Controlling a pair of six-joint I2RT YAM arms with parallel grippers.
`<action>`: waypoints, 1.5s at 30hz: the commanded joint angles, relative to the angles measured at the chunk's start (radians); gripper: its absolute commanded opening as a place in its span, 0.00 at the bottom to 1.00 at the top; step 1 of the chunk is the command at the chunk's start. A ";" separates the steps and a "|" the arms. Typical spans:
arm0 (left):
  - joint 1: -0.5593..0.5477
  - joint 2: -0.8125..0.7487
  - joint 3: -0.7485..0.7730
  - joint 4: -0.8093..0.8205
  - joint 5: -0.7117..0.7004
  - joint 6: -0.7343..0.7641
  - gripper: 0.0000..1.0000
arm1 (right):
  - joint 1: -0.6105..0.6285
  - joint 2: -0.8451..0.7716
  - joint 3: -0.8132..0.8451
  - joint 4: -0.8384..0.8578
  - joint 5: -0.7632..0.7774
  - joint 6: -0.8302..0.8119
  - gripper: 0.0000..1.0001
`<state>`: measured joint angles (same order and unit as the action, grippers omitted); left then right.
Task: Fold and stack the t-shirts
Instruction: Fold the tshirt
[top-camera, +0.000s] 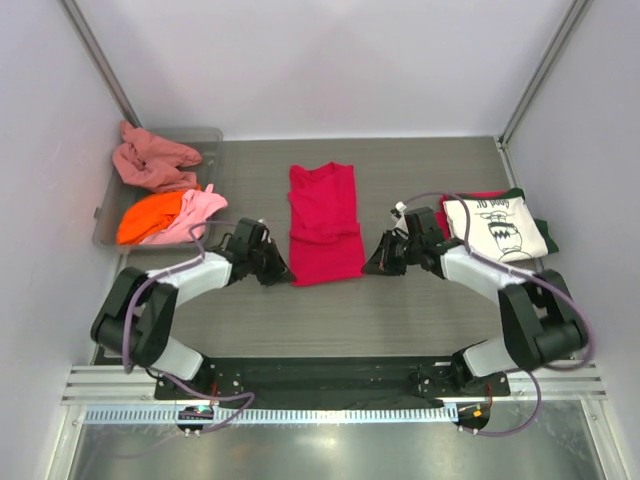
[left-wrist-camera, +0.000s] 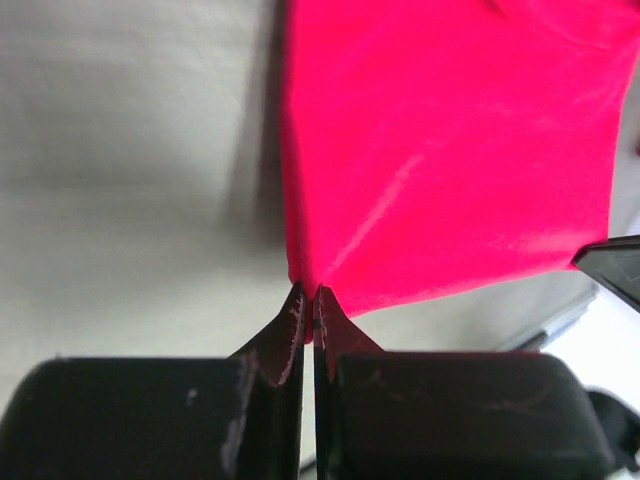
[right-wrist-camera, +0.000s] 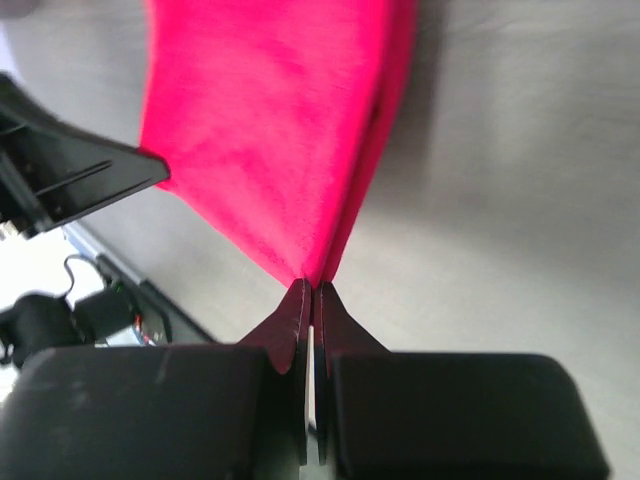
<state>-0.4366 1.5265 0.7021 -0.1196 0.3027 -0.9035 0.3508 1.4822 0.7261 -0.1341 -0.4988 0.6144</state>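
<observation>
Your left end effector (left-wrist-camera: 307, 300) and right end effector (right-wrist-camera: 310, 290) each pinch a lower corner of the red shirt (top-camera: 323, 215); its length runs up-frame from both.

Crimson-red t-shirt (top-camera: 324, 222): plain, sleeves tucked in, narrowed to a long strip, spread flat ahead of both tools and between them. Near left corner nipped tight in the left gripper (top-camera: 283, 272), near right corner likewise in the right gripper (top-camera: 372, 262), each corner drawn to a point at the tips. Cream t-shirt (top-camera: 497, 227) with dark print: folded, print up, just outward of the right gripper, topping a pile with a dark green t-shirt (top-camera: 545, 236) peeking out below. Orange t-shirt (top-camera: 148, 217), light pink t-shirt (top-camera: 195, 212), salmon-pink t-shirt (top-camera: 152, 160): crumpled together, outward of and beyond the left gripper.
</observation>
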 joint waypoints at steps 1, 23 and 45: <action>-0.025 -0.148 -0.019 -0.103 0.038 0.025 0.00 | 0.022 -0.152 -0.033 -0.074 0.006 -0.004 0.01; 0.002 -0.358 0.276 -0.385 0.036 0.032 0.00 | 0.043 -0.188 0.366 -0.334 0.170 -0.077 0.01; 0.237 0.587 0.993 -0.268 0.140 0.051 0.45 | -0.101 0.619 0.976 -0.194 0.115 -0.067 0.46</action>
<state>-0.2153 1.9999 1.5684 -0.4191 0.3801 -0.8783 0.2619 2.0480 1.6184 -0.3828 -0.3847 0.5491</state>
